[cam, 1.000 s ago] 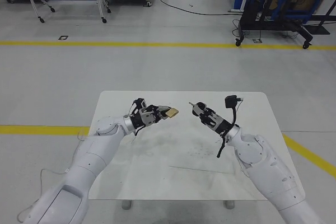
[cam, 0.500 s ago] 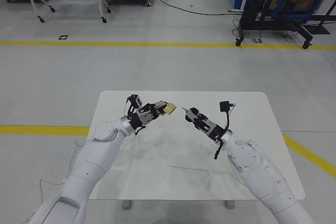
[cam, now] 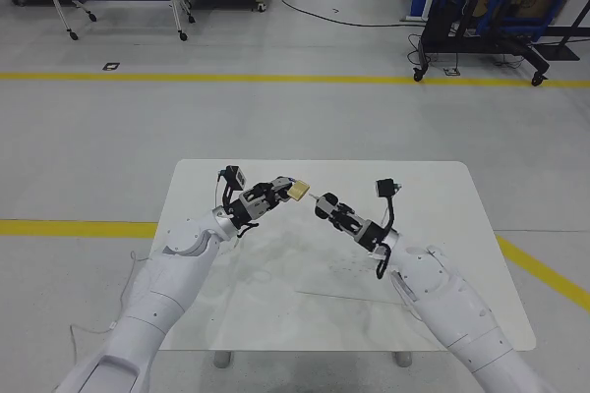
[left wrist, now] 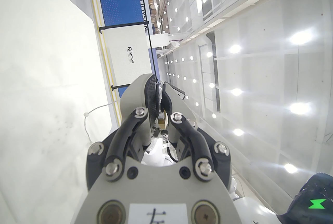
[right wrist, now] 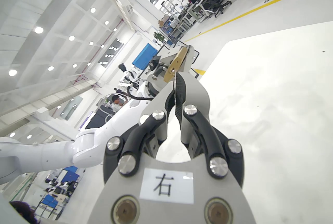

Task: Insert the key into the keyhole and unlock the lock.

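Observation:
Above the middle of the white table, my left gripper is shut on a brass padlock, holding it off the surface. The right gripper faces it from the right, shut on a thin silver key whose tip points at the lock with a small gap between them. In the right wrist view the padlock hangs just past my right gripper, with its keyhole end turned this way. The left wrist view shows my left gripper clamped on the lock, most of which the fingers hide.
A black cable with a small box loops off the right wrist. The tabletop carries only faint scuff marks. Yellow floor lines and wheeled racks lie well beyond the table.
The left gripper has risen slightly above the table. The right one has carried the key leftward, narrowing the gap to the padlock.

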